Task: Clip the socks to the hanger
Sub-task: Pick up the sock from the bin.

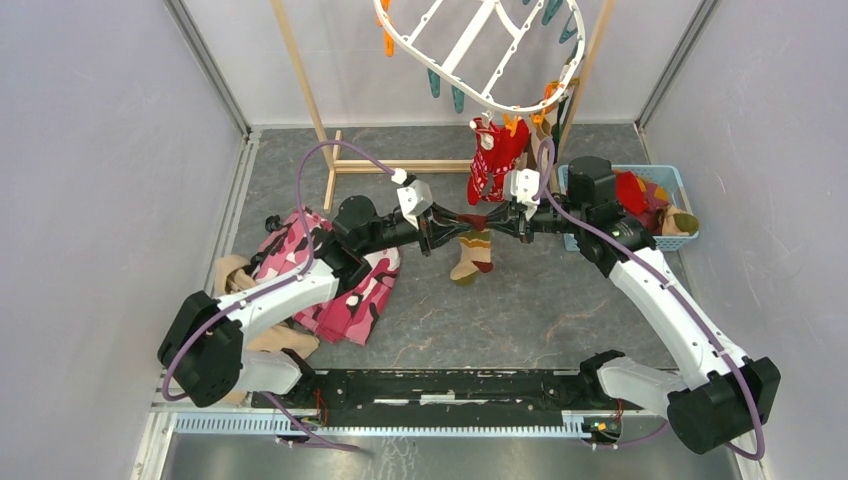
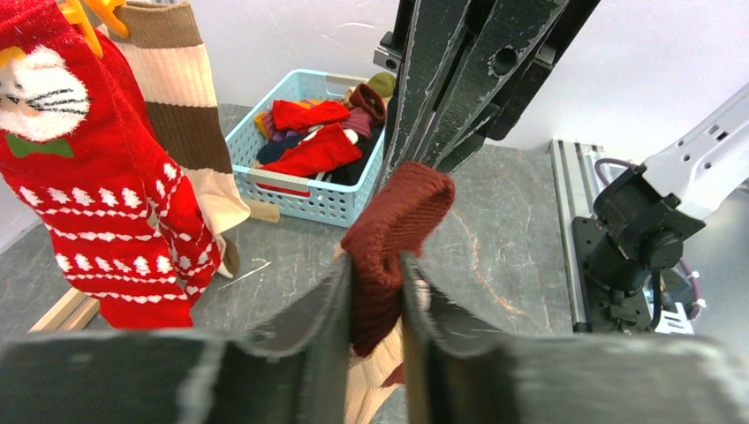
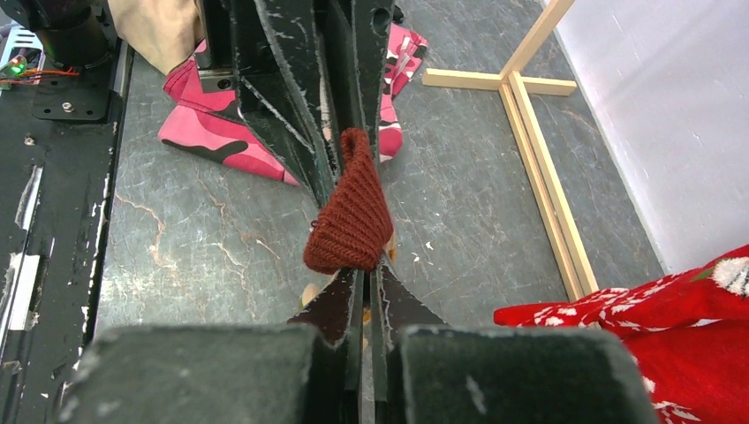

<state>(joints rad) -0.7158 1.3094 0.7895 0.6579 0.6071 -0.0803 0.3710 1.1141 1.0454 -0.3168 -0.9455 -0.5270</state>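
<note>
A sock with a maroon ribbed cuff and a cream foot [image 1: 472, 255] hangs between my two grippers above the floor. My left gripper [image 1: 443, 222] is shut on the cuff [image 2: 393, 221], seen in the left wrist view [image 2: 375, 265]. My right gripper [image 1: 508, 220] is shut on the same cuff [image 3: 351, 221] from the other side, seen in the right wrist view [image 3: 366, 270]. The white oval hanger [image 1: 470, 45] with orange and teal clips hangs above and behind. A red sock with white pattern [image 1: 495, 160] and a tan-striped sock [image 2: 181, 106] are clipped to it.
A blue basket [image 1: 672, 243] with several more socks stands at the right, also in the left wrist view [image 2: 291, 190]. A pink camouflage cloth [image 1: 335, 290] and a tan cloth [image 1: 232, 275] lie at the left. The wooden rack [image 1: 330, 165] stands behind.
</note>
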